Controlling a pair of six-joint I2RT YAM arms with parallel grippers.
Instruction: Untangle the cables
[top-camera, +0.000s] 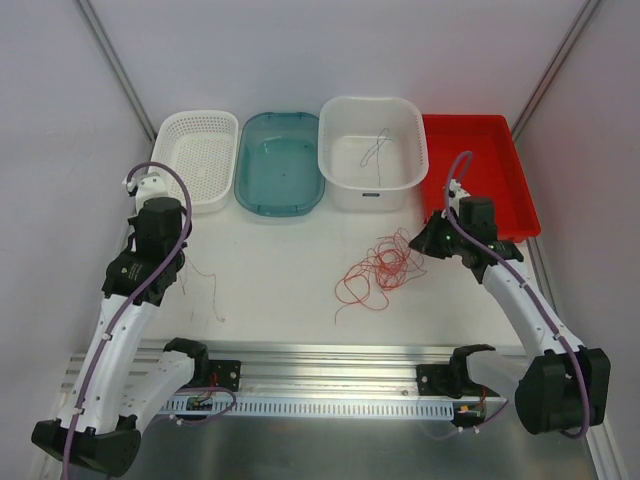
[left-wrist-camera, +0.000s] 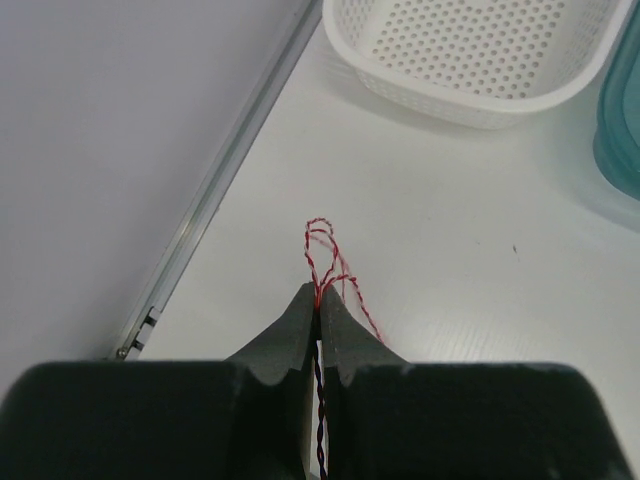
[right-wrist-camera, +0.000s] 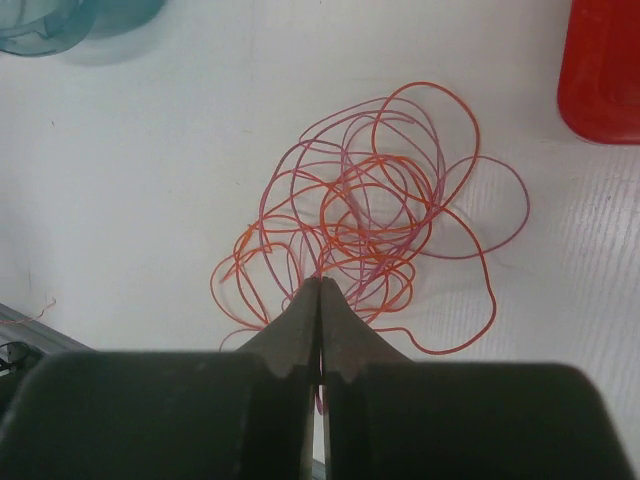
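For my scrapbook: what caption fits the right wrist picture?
Right fingers, shut, pinch a strand of tangled orange cables on the table.

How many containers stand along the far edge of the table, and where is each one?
4, in a row from left to right: a white perforated basket, a teal tub, a white tub and a red tray at the right end. None appears hidden.

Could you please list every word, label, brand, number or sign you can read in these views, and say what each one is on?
No text here is readable.
Small dark label on the front wall of the white tub: too small to read in the top view.
No other writing or number shows in any view.
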